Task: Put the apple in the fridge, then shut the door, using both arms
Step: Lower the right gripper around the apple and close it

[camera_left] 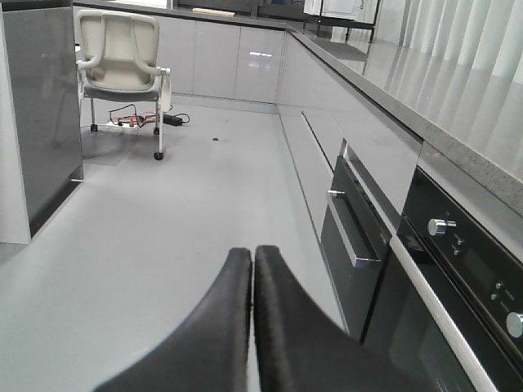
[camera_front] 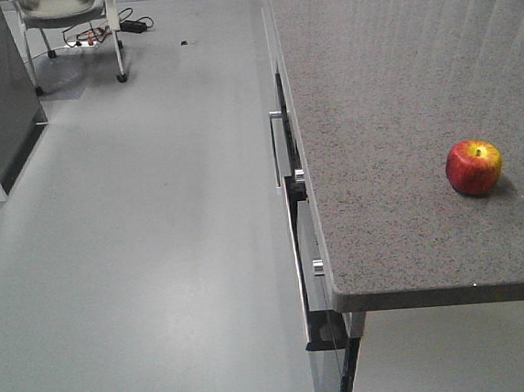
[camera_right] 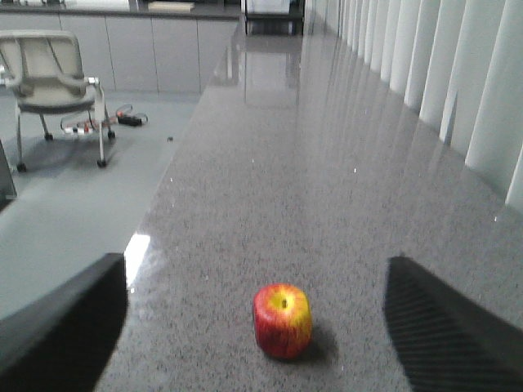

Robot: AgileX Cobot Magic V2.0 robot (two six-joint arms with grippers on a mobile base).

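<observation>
One apple (camera_front: pixel 473 166), one fridge (camera_left: pixel 41 114), one chair (camera_left: pixel 120 57), one countertop (camera_front: pixel 373 104)

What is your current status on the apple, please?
Left hand shut, empty. Right hand open, facing apple on countertop, not yet gripped. Nothing between them.

A speckled grey counter (camera_front: pixel 382 103) bears only the apple (camera_front: pixel 473 166). It stands stem dimple up, near the counter's end and well in from its long edge.
</observation>
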